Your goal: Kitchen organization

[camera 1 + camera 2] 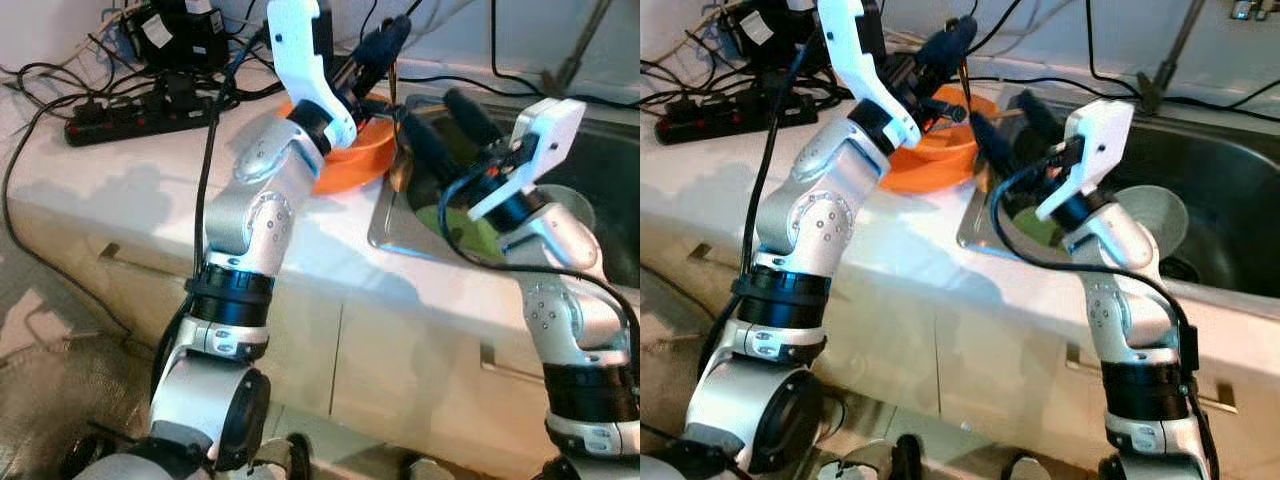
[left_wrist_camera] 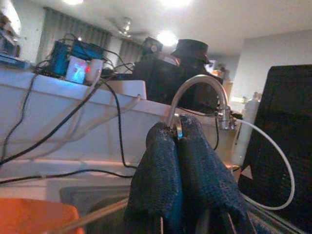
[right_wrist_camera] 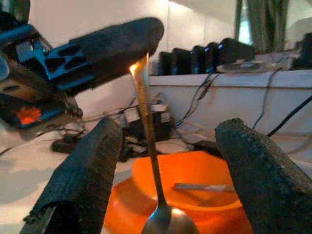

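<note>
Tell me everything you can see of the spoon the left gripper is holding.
The spoon is slim and looks like metal, with a long thin handle and a rounded bowl. It hangs roughly upright, bowl down, beside the orange bowl, by the edge of the sink. The left gripper is shut on the top of its handle. The right gripper is open, one finger on each side of the spoon without touching it. Nothing else touches it.

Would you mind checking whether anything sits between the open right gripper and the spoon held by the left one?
Nothing visible does. The spoon hangs upright from the left gripper, right in the gap of the open right gripper, beside the orange bowl.
</note>
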### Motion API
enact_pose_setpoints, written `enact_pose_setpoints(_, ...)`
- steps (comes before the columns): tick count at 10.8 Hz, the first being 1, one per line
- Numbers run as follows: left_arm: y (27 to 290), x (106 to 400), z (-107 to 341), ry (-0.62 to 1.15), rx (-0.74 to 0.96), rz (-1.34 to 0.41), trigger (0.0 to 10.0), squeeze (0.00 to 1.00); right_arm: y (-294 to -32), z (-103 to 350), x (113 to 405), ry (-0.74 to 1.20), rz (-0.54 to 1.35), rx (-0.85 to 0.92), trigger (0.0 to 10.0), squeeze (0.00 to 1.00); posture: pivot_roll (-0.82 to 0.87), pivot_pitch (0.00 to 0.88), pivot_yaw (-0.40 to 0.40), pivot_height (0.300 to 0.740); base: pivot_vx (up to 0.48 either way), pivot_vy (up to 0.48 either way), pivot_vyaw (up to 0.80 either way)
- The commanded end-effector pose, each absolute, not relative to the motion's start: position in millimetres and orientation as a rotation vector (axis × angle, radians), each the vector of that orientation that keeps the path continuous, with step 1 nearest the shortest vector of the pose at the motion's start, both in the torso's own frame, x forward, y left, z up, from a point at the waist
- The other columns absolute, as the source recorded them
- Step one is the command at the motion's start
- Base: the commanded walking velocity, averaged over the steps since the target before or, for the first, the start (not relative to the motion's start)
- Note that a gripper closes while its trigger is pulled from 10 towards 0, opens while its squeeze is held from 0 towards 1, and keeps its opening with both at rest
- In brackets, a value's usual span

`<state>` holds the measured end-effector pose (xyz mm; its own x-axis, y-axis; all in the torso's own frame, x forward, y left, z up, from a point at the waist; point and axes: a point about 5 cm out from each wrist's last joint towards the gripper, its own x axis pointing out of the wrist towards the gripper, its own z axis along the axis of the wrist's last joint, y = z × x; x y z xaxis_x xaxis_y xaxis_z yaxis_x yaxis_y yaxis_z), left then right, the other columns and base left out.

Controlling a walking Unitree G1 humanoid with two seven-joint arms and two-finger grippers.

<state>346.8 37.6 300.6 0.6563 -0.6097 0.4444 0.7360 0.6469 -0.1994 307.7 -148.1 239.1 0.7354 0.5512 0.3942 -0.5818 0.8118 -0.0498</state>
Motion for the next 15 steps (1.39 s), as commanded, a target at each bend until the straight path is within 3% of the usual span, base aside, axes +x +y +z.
enact_pose_setpoints(1, 35, 343, 304, -0.365, -0.379, -0.803, 10.0, 0.00, -140, 240, 304, -0.406, 0.677, 0.074, 10.0, 0.00, -0.01, 0.073, 0.062, 0.740, 0.000, 0.000, 0.00)
enact_pose_setpoints(15, 37, 338, 295, -0.323, -0.371, -0.844, 10.0, 0.00, -116, 205, 312, -0.267, 0.689, 0.006, 10.0, 0.00, 0.02, 0.051, 0.061, 0.740, 0.000, 0.000, 0.00)
